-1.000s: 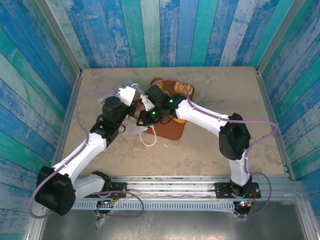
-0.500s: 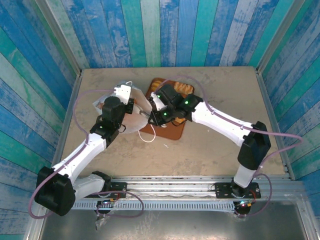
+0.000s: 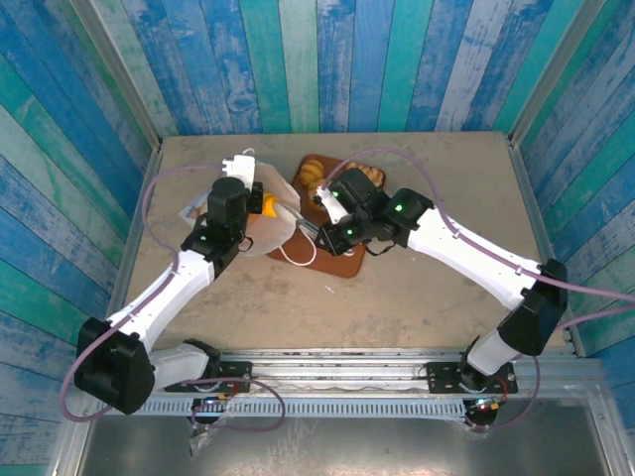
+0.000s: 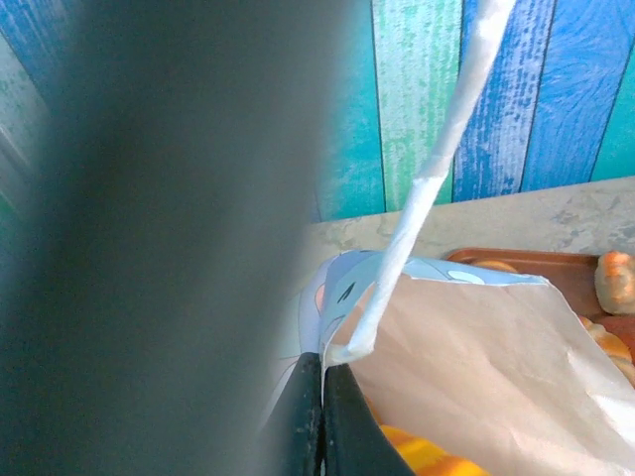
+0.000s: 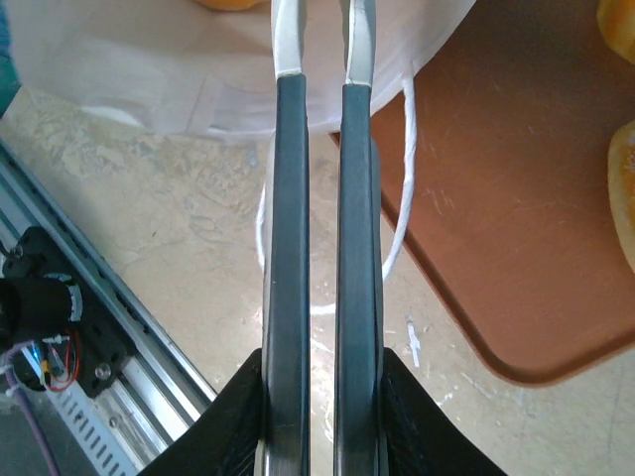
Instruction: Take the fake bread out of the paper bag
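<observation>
One piece of the fake bread [image 3: 265, 204] glows orange in the mouth of the paper bag [image 3: 270, 233], which is held up by its rim, its lower edge over the near corner of the brown tray [image 3: 342, 260]. From my left wrist I see that orange piece [image 4: 427, 458] low inside the bag, under the creased paper. I judge it light, hard and glossy, so likely slippery; it is best held across its narrow middle, not by an end. The bag itself is thin and will crumple, so it needs holding.

My left gripper [image 4: 322, 402] is closed, pinching the bag's rim where the cord handle [image 4: 437, 169] rises. My right gripper [image 5: 322, 35] has its fingers pressed almost together, tips in the bag's mouth, holding the orange piece; whether paper is caught between them I cannot tell.
</observation>
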You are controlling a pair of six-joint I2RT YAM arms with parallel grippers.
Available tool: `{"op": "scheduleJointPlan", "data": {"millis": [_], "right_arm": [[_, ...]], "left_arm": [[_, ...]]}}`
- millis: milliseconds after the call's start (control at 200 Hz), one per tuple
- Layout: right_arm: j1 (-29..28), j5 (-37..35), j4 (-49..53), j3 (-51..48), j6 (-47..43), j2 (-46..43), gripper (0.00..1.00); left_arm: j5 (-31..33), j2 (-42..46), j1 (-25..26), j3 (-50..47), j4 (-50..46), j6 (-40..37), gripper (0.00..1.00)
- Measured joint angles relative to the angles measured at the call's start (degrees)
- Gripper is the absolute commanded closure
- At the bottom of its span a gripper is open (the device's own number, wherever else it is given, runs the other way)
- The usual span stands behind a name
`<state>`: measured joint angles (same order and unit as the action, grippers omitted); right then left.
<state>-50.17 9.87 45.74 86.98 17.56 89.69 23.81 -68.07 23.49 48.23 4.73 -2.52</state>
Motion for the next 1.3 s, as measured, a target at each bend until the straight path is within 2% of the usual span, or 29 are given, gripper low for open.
{"op": "scheduleJointPlan", "data": {"millis": [416,781,1067,1297], "right_arm": [[0.00,-3.32,4.13,-3.93,-4.11,-13.57,0.96],[0.85,-7.21,6.58,-4.50,-4.76,-21.59,0.94],[3.21,-11.23,6.86,-7.50,-5.16,-21.22,0.91],[4.92,-11.78,4.35,-11.17,-5.42,-14.78,0.90]], "left_arm": [[2.47,-1.42,-0.02,0.70,-0.98,1.27,1.00],[2.91,-1.31,-0.90,0.61,-1.18,1.22,1.00],[2.01,0.70,-0.94,-1.33,-1.18,0.98,1.00],[1.57,2.03,-1.05,-1.49,-1.22,0.81,1.00]]}}
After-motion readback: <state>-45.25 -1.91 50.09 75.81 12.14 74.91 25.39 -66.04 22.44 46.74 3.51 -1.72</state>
